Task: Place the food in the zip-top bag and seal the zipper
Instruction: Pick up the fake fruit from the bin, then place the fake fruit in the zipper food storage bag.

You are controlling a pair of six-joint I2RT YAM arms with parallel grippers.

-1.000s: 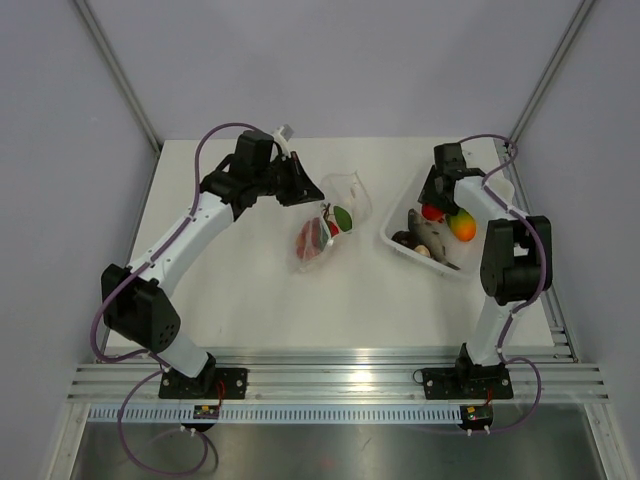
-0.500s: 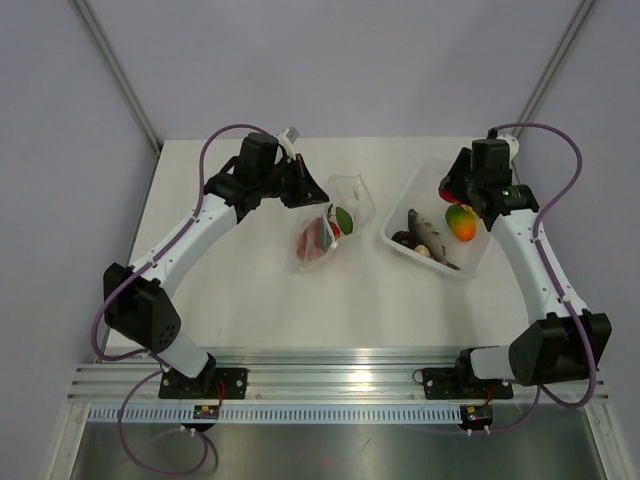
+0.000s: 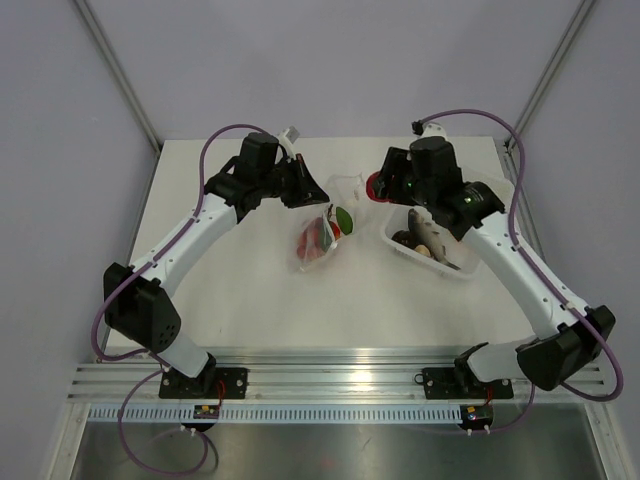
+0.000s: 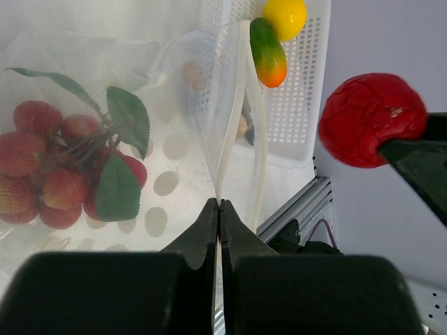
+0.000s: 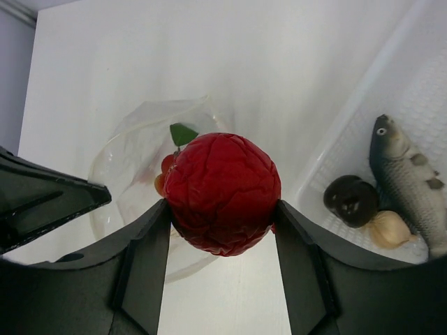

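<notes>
The zip-top bag (image 3: pixel 325 228) lies mid-table, clear with pale dots, and holds a red lychee bunch with green leaves (image 4: pixel 66 178). My left gripper (image 4: pixel 220 204) is shut on the zipper (image 4: pixel 234 112), holding up one lip of the mouth; in the top view this left gripper (image 3: pixel 308 190) is at the bag's far end. My right gripper (image 5: pixel 222 206) is shut on a red crinkled ball (image 5: pixel 222 192). It hangs just right of and above the bag's open mouth (image 5: pixel 150 164). The top view shows the ball (image 3: pixel 377 187) between bag and basket.
A white slotted basket (image 3: pixel 455 272) stands to the right of the bag. It holds a toy fish (image 5: pixel 408 181), a dark round piece (image 5: pixel 350 201), a pale bulb (image 5: pixel 387 229), a green-orange mango (image 4: pixel 268 52) and a yellow lemon (image 4: pixel 285 15).
My right arm has swung left from over the basket to beside the bag's mouth, carrying the red ball. The left arm and the bag have stayed put.
</notes>
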